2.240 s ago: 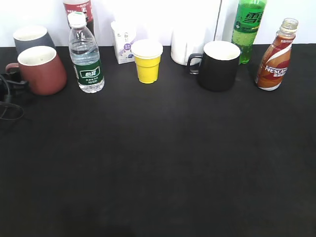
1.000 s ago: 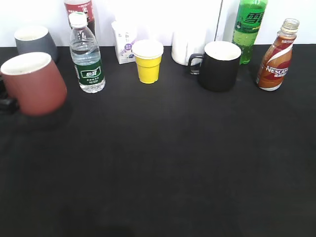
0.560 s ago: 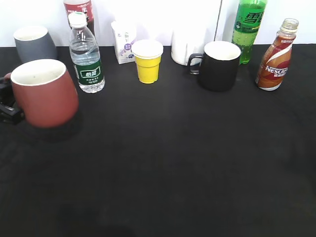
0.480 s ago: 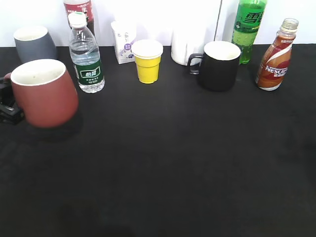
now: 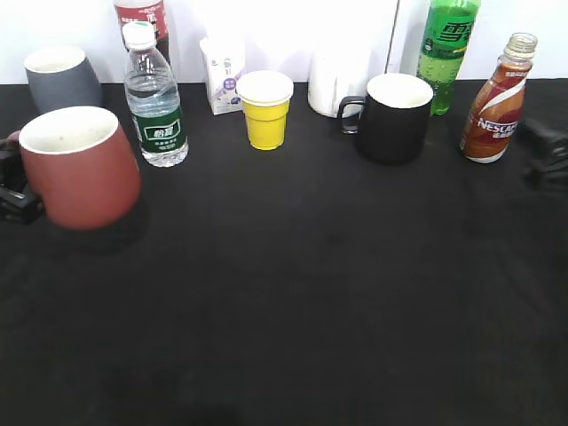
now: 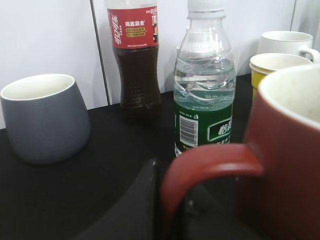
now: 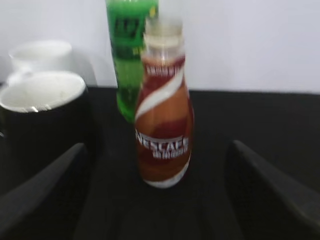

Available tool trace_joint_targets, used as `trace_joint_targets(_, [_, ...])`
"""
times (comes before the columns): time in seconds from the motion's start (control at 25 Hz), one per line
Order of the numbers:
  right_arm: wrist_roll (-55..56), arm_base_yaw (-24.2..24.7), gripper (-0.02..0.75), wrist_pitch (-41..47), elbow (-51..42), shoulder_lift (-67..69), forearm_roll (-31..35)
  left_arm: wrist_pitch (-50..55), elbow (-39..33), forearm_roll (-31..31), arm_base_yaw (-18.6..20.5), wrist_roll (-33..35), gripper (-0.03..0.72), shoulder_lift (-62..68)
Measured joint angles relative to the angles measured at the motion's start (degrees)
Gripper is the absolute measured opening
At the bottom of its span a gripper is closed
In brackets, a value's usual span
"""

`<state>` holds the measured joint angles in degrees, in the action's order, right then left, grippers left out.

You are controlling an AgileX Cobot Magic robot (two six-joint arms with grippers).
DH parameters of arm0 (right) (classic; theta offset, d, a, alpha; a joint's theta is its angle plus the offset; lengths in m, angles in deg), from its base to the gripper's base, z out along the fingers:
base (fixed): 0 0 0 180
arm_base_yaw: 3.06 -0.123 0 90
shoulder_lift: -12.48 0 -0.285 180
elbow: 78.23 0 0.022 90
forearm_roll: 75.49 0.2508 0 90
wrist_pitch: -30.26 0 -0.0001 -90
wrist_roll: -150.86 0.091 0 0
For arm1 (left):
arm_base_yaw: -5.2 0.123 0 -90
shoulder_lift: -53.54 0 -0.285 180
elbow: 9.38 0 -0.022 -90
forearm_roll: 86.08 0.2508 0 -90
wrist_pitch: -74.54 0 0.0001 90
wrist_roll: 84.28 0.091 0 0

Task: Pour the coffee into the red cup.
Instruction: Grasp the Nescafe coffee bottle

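Observation:
The red cup (image 5: 78,169) is held up over the left of the black table, white inside, its handle (image 6: 210,170) pointing left. My left gripper (image 6: 172,210) is shut on that handle; it shows at the left edge in the exterior view (image 5: 13,191). The Nescafe coffee bottle (image 5: 495,102) stands upright and uncapped at the far right back. My right gripper (image 5: 546,155) is open just right of it; in the right wrist view (image 7: 160,200) its fingers (image 7: 45,185) stand wide apart with the bottle (image 7: 164,130) ahead between them, not touched.
Along the back stand a grey cup (image 5: 60,78), a cola bottle (image 5: 142,16), a water bottle (image 5: 154,102), a small carton (image 5: 222,75), a yellow cup (image 5: 265,110), a white mug (image 5: 335,84), a black mug (image 5: 392,117) and a green soda bottle (image 5: 446,49).
The red cup was carried forward and right from beside the grey cup, then stayed still. My right gripper has come into view at the right edge next to the coffee bottle.

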<state>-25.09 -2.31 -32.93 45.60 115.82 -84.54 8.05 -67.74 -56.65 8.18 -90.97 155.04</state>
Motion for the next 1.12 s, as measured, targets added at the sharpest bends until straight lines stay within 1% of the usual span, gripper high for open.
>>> trace_joint_targets(0.08, [0.0, 0.0, 0.662, -0.9, 2.2, 4.7, 0.0, 0.0, 0.0, -0.1, 0.0, 0.0, 0.048, 0.0])
trace_joint_targets(0.12, [0.0, 0.0, 0.662, -1.1, 4.7, 8.8, 0.1, 0.0, 0.0, -1.1, 0.0, 0.0, 0.048, 0.0])
trace_joint_targets(0.24, [0.1, 0.0, 0.663, -1.1, 10.1, 15.2, -0.1, 0.0, 0.0, -1.6, 0.0, 0.0, 0.048, 0.0])
trace_joint_targets(0.36, [0.1, 0.0, 0.663, -1.1, 15.0, 19.3, -1.8, 0.0, 0.0, -1.5, 0.0, 0.0, 0.048, 0.0])
trace_joint_targets(0.6, [1.4, 0.0, 0.663, -1.1, 22.5, 25.3, -2.3, 0.0, 0.0, -1.5, 0.0, 0.0, 0.048, 0.0])
trace_joint_targets(0.92, [3.1, 0.0, 0.638, -1.1, 29.2, 32.2, -3.3, 0.0, 0.0, -1.4, 0.0, 0.0, 0.048, 0.0])
trace_joint_targets(1.12, [3.2, 0.0, 0.595, -2.3, 30.4, 33.5, -3.4, 0.0, 0.0, -1.3, 0.0, 0.0, 0.048, 0.0])
